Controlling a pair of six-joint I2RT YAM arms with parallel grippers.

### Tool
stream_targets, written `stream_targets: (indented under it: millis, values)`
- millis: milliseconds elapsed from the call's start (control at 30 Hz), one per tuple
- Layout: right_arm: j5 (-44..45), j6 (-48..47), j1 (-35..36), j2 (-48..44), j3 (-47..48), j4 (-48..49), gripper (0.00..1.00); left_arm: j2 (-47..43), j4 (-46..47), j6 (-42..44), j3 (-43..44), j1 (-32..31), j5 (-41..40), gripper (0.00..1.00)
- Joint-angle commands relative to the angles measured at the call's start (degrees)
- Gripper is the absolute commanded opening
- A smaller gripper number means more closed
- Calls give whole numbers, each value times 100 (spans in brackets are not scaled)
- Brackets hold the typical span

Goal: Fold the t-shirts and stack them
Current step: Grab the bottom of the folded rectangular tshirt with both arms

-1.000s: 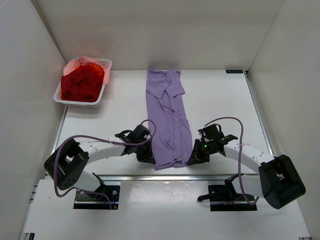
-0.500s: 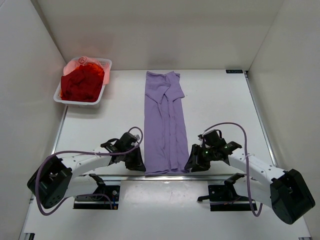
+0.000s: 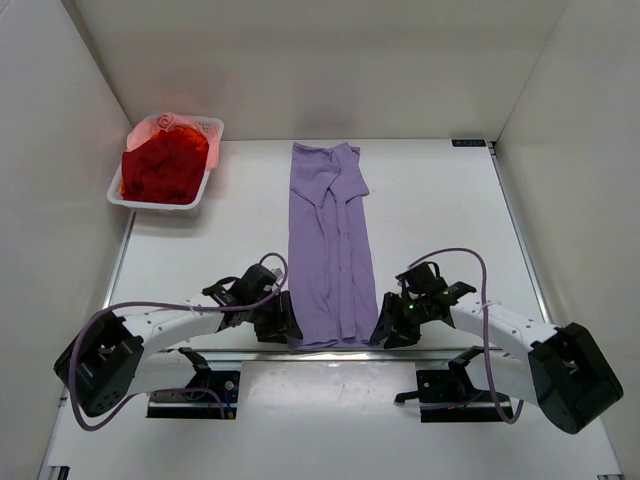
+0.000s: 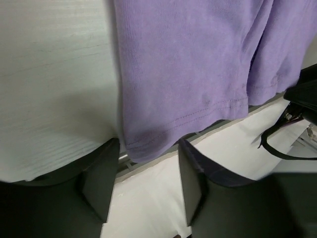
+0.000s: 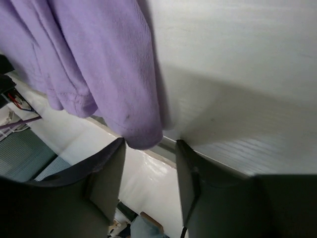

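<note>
A purple t-shirt [image 3: 330,250], folded into a long narrow strip, lies down the middle of the table from the back to the near edge. Its near hem [image 4: 148,146] hangs slightly over that edge. My left gripper [image 3: 289,328] sits at the hem's left corner, open, with the corner [image 4: 143,148] loose just beyond its fingertips [image 4: 101,178]. My right gripper [image 3: 384,332] sits at the right corner [image 5: 141,134], open, with the cloth lying free above its fingers [image 5: 188,178]. More t-shirts, a red heap [image 3: 165,165], fill a white basket.
The white basket [image 3: 212,130] stands at the back left corner of the white table [image 3: 450,220]. A metal rail [image 3: 430,350] runs along the table's near edge. White walls close in the left, right and back sides.
Both grippers drew the shirt's near end toward the table edge and straightened it, then opened and let go of the hem corners. The shirt now lies flat and loose.
</note>
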Motion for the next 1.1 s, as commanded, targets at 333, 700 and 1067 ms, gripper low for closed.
stream_targets:
  millis: [333, 700, 1067]
  values:
    - [25, -296, 98, 507, 451, 127, 1, -53, 38, 0, 21, -17, -152, 0]
    - [-167, -42, 335, 190, 293, 65, 0, -202, -322, -9, 39, -114, -196, 0]
    - [-246, 134, 555, 129, 257, 83, 0, -492, -418, -79, -102, -70, -117, 0]
